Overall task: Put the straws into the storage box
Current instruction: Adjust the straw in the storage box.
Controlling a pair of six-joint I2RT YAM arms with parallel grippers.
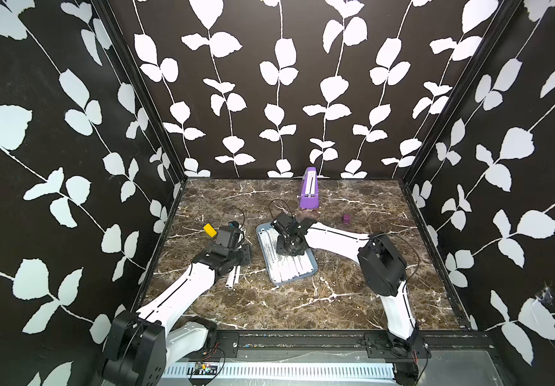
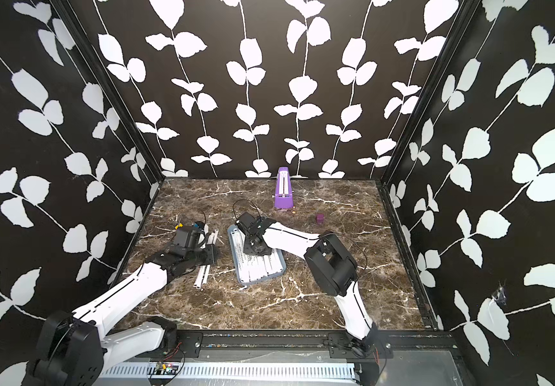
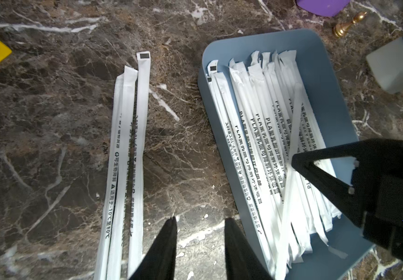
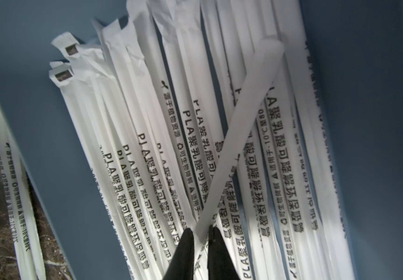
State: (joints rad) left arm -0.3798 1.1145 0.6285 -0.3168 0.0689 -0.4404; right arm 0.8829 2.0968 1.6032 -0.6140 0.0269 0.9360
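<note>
Box: the shallow light-blue rectangular plastic storage box (image 1: 312,267) (image 3: 324,84) lies near the middle of the brown marble-patterned tabletop (image 1: 303,307), between the two arms.
Inside it: many long white paper-wrapped boxed straws (image 4: 147,150) with dark print lie side by side along its length.
On top: one white wrapped crossing straw (image 4: 244,126) lies slantwise over that pile.
Right hand: the right gripper (image 4: 200,230) is over the box, its black fingers pressed in on either side of the crossing straw, pinching it near its middle.
Outside: a few white wrapped loose straws (image 3: 125,157) lie together on the tabletop, near the box.
Left hand: the left gripper (image 3: 200,219) has its fingers spread with nothing between them, above bare tabletop between the loose straws and the box.
Elsewhere: a tall purple wedge (image 1: 309,195) stands at the back, a small purple cube (image 1: 346,218) lies near it, and a yellow block (image 1: 210,230) lies by the left arm.
</note>
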